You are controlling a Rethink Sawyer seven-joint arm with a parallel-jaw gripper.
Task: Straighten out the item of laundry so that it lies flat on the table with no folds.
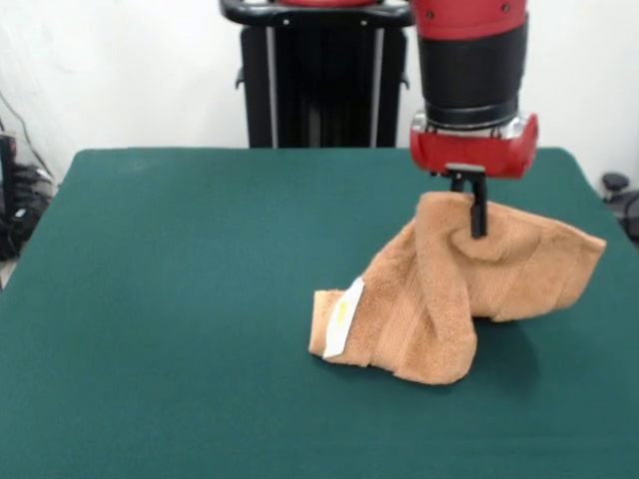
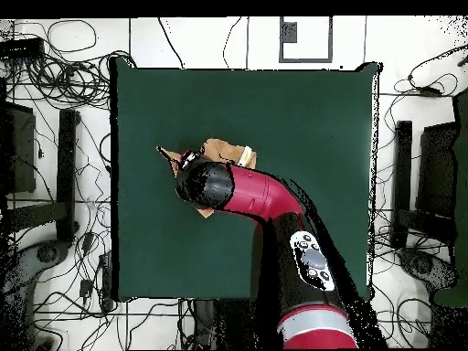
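Note:
The item of laundry is an orange-tan towel, bunched and folded, lifted at its top while its lower folds rest on the table. A white label shows on its lower left end. My gripper hangs from the red and black arm and is shut on the towel's top fold, right of the table's middle. In the overhead view the arm covers most of the towel; a broad tan part with the label and some corners show around the wrist on the green table.
The black pedestal stands behind the table's far edge. Cables and dark equipment lie on the floor around the table. The arm reaches diagonally over the table's near half in the overhead view.

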